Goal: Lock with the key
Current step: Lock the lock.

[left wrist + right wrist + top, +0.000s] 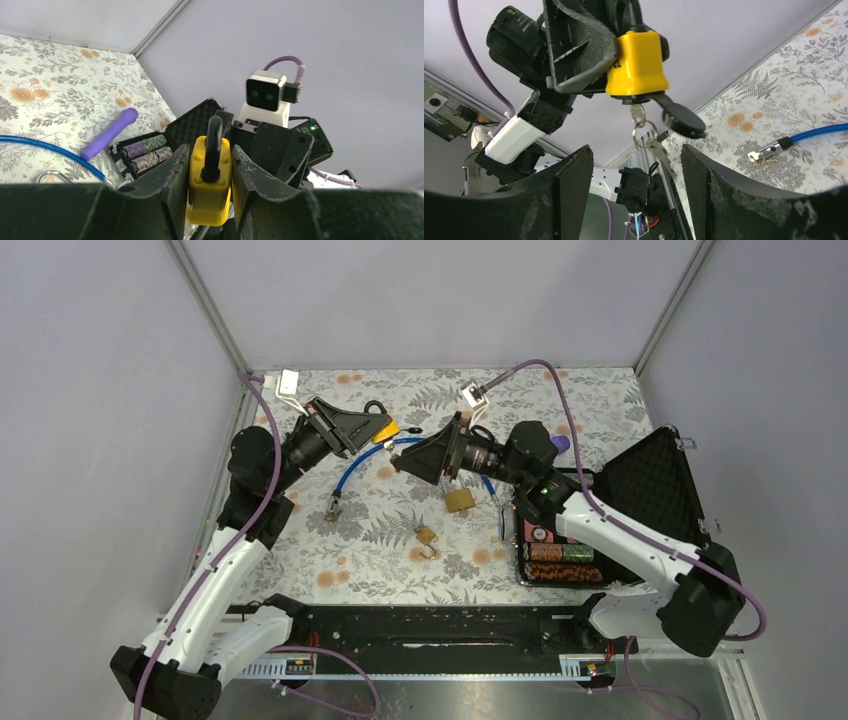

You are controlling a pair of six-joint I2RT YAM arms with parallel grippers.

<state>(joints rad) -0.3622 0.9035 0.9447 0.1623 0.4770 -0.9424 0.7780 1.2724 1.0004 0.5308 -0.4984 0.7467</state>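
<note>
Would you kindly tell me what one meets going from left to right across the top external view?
blue cable's metal end → yellow padlock → small brass padlock → larger brass padlock → poker chips → black case lid

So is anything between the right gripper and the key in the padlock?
Only the ring of spare keys dangling beneath the key in the padlock, toward the open right gripper. Nothing else visible.
</note>
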